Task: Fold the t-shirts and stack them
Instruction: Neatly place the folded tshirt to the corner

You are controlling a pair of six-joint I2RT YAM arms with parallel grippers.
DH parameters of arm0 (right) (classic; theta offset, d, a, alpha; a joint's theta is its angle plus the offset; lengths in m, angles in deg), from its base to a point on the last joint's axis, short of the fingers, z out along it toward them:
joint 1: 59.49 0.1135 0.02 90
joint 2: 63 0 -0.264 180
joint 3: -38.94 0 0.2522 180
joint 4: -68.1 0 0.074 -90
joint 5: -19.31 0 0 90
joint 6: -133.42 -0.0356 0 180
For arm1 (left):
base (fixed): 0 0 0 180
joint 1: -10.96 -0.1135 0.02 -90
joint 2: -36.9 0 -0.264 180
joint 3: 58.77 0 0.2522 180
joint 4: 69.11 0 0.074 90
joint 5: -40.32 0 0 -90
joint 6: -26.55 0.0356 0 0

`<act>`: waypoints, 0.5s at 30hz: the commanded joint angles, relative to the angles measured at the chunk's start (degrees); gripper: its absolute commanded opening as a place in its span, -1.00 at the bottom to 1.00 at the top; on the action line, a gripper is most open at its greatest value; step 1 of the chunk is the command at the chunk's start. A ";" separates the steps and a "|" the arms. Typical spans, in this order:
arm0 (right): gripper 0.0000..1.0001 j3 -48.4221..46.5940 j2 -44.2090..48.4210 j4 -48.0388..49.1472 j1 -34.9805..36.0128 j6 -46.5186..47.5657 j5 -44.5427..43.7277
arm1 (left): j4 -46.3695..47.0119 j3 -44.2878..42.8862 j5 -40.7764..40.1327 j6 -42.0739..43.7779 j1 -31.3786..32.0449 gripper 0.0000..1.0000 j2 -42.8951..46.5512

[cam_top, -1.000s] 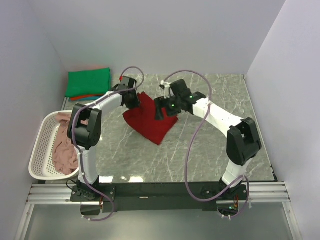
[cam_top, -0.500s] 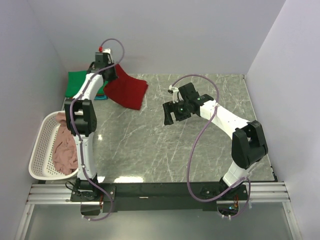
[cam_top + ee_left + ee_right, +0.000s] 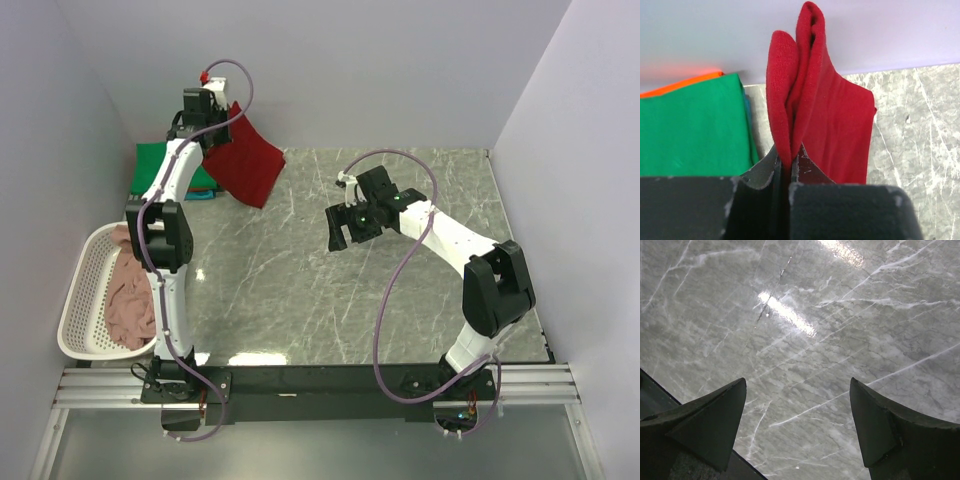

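A folded dark red t-shirt (image 3: 243,160) hangs from my left gripper (image 3: 208,128) at the back left of the table, with its free end drooping toward the marble. The left wrist view shows that gripper (image 3: 790,157) shut on an edge of the dark red t-shirt (image 3: 835,130). Just left of it lies a folded green t-shirt (image 3: 160,167) (image 3: 690,127), on top of an orange-red one (image 3: 682,85) and a teal one (image 3: 203,193). My right gripper (image 3: 340,228) (image 3: 797,422) hovers open over bare marble near the table's middle, holding nothing.
A white lattice basket (image 3: 75,310) sits at the left edge and holds crumpled dusty pink cloth (image 3: 128,300). Walls close in the table on the left, back and right. The grey marble tabletop (image 3: 300,290) ends at a black rail in front.
My left gripper has carried the dark red t-shirt from the table's middle up and back to the left, beside the green stack. My right gripper stayed open and drew back slightly.
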 commanded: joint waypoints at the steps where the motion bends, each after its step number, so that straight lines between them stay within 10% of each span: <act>1: 0.80 -1.31 0.22 -0.10 -0.48 0.84 0.51 | 3.05 -4.71 0.21 1.97 -0.94 -0.99 4.41; 15: 0.79 0.09 1.28 0.17 -0.48 0.58 0.42 | 3.58 -4.01 3.11 3.56 -1.11 -0.99 10.13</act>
